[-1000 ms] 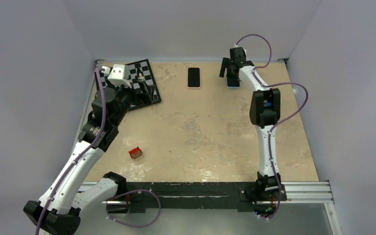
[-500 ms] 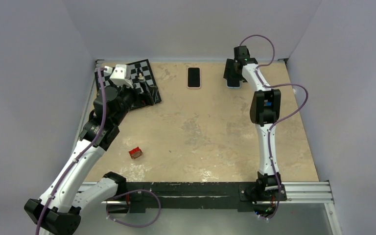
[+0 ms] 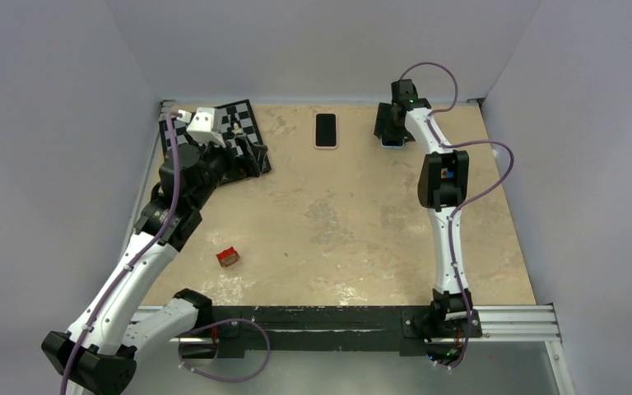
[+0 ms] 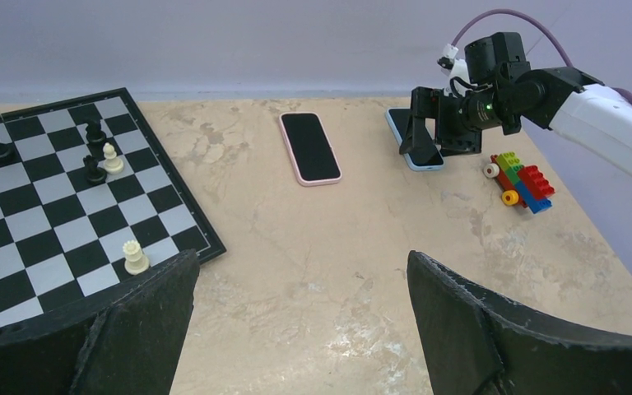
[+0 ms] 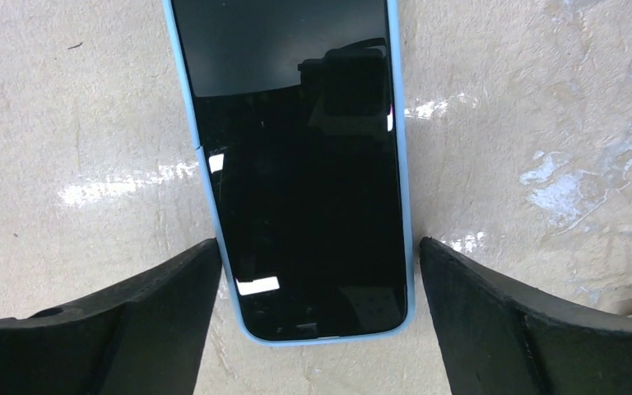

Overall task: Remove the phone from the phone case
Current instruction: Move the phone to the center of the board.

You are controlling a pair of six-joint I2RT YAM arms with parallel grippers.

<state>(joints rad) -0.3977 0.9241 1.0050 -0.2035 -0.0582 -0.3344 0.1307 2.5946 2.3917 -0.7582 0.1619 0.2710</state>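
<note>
A phone [image 5: 296,164] with a dark screen lies face up in a light blue phone case [image 5: 313,341] at the table's far right. My right gripper [image 5: 317,243] is open and straddles its near end, one finger on each long side. The left finger sits right against the case edge and the right one stands a little off it. From above, this gripper [image 3: 389,127] covers most of the phone [image 3: 392,141]. My left gripper [image 4: 300,257] is open and empty, hovering by the chessboard's right edge, far from the phone [image 4: 418,140].
A second phone in a pink case [image 3: 326,130] lies at the far middle. A chessboard [image 3: 214,136] with several pieces fills the far left corner. A small red brick [image 3: 228,257] lies mid-left. A multicoloured brick toy [image 4: 522,181] sits right of the blue-cased phone.
My right gripper has come down over the blue-cased phone and now straddles it. The left arm has shifted only slightly.
</note>
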